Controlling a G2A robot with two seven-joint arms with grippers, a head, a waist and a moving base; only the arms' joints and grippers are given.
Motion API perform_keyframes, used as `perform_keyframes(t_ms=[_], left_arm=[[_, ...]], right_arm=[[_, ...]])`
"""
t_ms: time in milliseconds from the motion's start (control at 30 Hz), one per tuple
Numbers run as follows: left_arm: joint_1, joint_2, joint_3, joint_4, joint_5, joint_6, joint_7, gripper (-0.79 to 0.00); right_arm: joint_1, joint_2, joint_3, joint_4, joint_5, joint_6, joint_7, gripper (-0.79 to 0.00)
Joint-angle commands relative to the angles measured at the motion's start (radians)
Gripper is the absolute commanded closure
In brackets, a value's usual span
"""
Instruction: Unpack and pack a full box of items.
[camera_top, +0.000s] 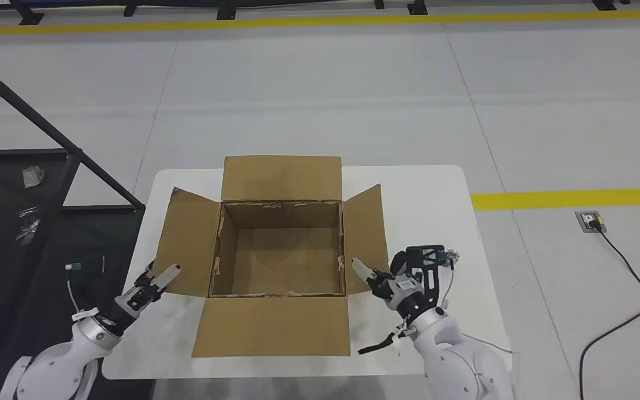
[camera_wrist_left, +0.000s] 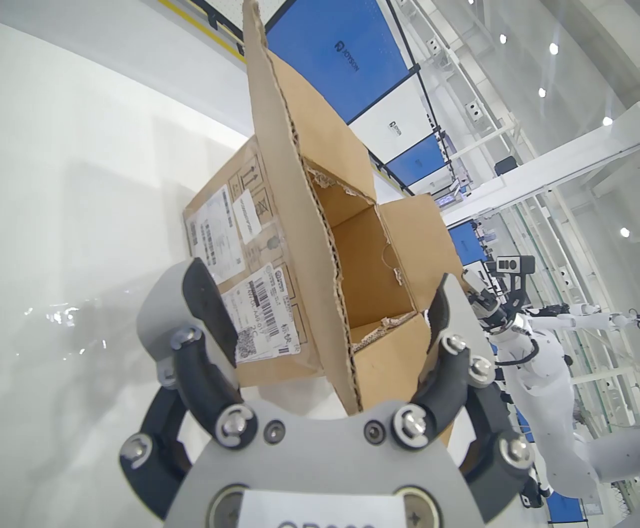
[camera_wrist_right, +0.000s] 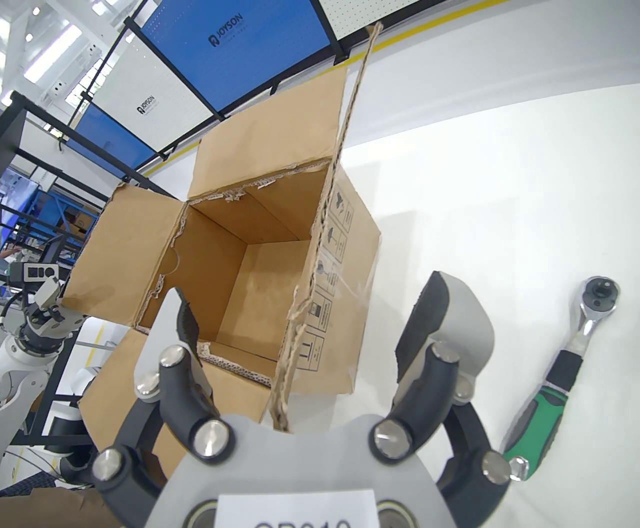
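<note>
while the open box (camera_top: 280, 262) sits in the middle of the table (camera_top: 440, 200), the left gripper (camera_top: 163, 273) at its 8 o'clock and the right gripper (camera_top: 375, 268) at 4 o'clock each stand spread, straddling a side flap's edge; a ratchet (camera_wrist_right: 565, 370) lies beside the right gripper.

I see the box (camera_top: 281, 178) in the middle of the worktop (camera_top: 440, 200), its four flaps folded outward to the left, right, front and back. My left gripper (camera_top: 163, 272) sits at the outer edge of the left flap, and my right gripper (camera_top: 375, 270) at the outer edge of the right flap. A ratchet wrench (camera_wrist_right: 575, 345) lies on the worktop right of the box, just beyond the right gripper.
</note>
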Motion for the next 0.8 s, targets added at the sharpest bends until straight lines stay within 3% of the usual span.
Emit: perform_keyframes(t_ms=[0, 133, 267, 367, 567, 633, 767], left_arm=[[0.009, 0.001, -0.010, 0.002, -0.021, -0.016, -0.010, -0.785], [0.032, 0.005, -0.037, 0.008, -0.107, -0.049, -0.054, -0.785], [0.045, 0.010, -0.068, 0.017, -0.208, -0.053, -0.102, -0.785], [0.047, 0.013, -0.090, 0.022, -0.256, -0.053, -0.121, -0.785], [0.052, 0.016, -0.118, 0.021, -0.303, -0.059, -0.140, -0.785], [0.055, 0.016, -0.122, 0.019, -0.311, -0.060, -0.144, -0.785], [0.064, 0.016, -0.132, 0.016, -0.318, -0.045, -0.132, -0.785]], right_arm=[[-0.025, 0.006, 0.043, -0.043, 0.011, -0.006, 0.011, -0.785], [-0.082, 0.020, 0.128, -0.150, -0.022, 0.010, 0.092, -0.785], [-0.095, 0.034, 0.181, -0.203, -0.102, 0.054, 0.321, -0.785], [-0.044, 0.044, 0.200, -0.174, -0.198, 0.111, 0.538, -0.785], [0.111, 0.052, 0.164, -0.034, -0.370, 0.192, 0.817, -0.785], [0.163, 0.052, 0.145, 0.018, -0.409, 0.205, 0.867, -0.785], [0.171, 0.052, 0.144, 0.025, -0.414, 0.214, 0.868, -0.785]])
